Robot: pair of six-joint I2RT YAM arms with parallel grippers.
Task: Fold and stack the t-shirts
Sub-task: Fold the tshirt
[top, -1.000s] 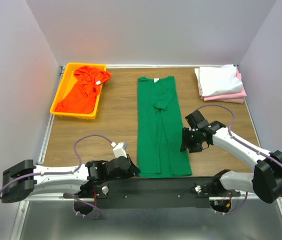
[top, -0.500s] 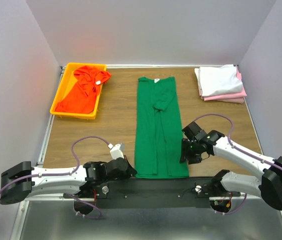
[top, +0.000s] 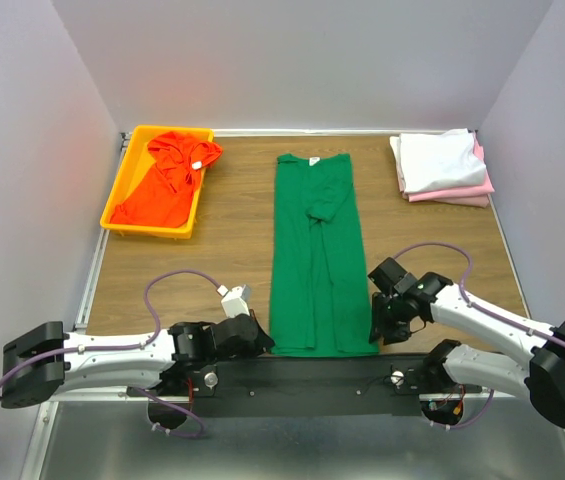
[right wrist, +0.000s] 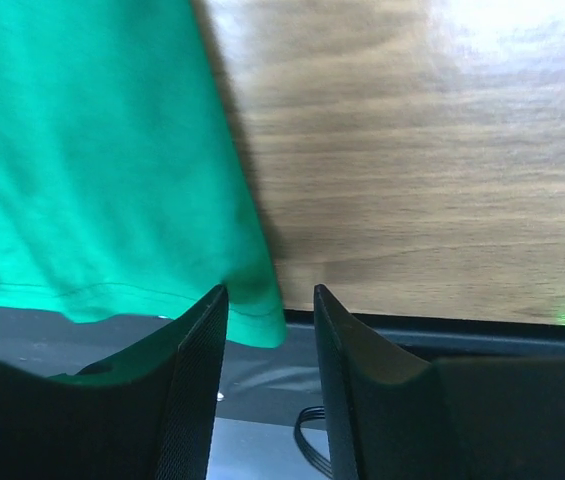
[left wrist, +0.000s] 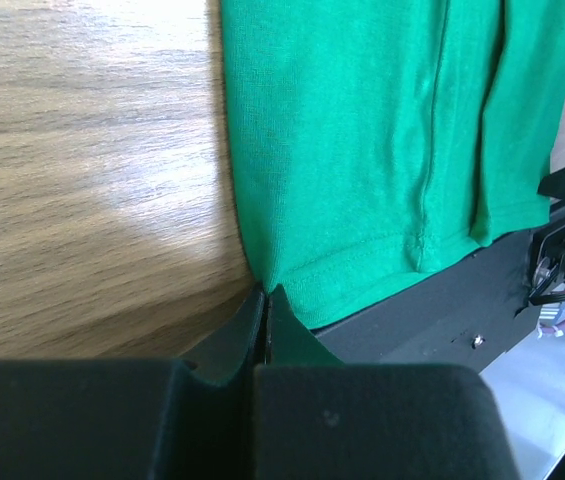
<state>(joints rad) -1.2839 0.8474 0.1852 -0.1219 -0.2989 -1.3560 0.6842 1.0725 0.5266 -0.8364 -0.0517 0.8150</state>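
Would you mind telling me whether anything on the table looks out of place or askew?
The green t-shirt overhangs the near edge of the table, its hem lying on the black base bar. The orange-red t-shirt lies crumpled in the yellow tray, unfolded.

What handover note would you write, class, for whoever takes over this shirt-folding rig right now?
Left hand: shut on the near left hem corner of the green t-shirt.
Right hand: open, straddling its near right corner.
Done: white t-shirt folded on pink t-shirt, far right; green folded lengthwise.
Left: fold green crosswise, stack it; then the orange-red t-shirt in the yellow tray.
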